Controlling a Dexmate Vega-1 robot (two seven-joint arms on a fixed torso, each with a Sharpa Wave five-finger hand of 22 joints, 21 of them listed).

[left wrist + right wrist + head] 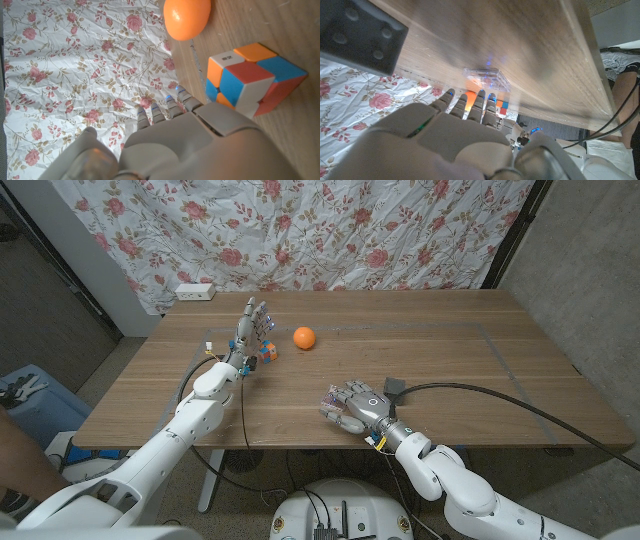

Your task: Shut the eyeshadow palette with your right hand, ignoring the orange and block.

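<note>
The eyeshadow palette [487, 79] is a small clear plastic case lying flat on the wooden table [450, 350], just beyond my right hand's fingertips [470, 102]. In the head view my right hand [355, 405] is low over the table near the front edge, fingers stretched toward picture left, and hides part of the palette [334, 419]. I cannot tell whether the lid is down. My left hand [250, 328] stands upright with its fingers spread, holding nothing, beside the coloured cube [266, 352]. The orange [304, 337] sits to the right of the cube.
The cube [252, 77] and the orange [187, 17] lie close ahead of my left hand [200, 145]. A white power strip [195, 291] lies at the table's far left corner below a floral cloth. A person's limb [20, 470] is at the picture's lower left.
</note>
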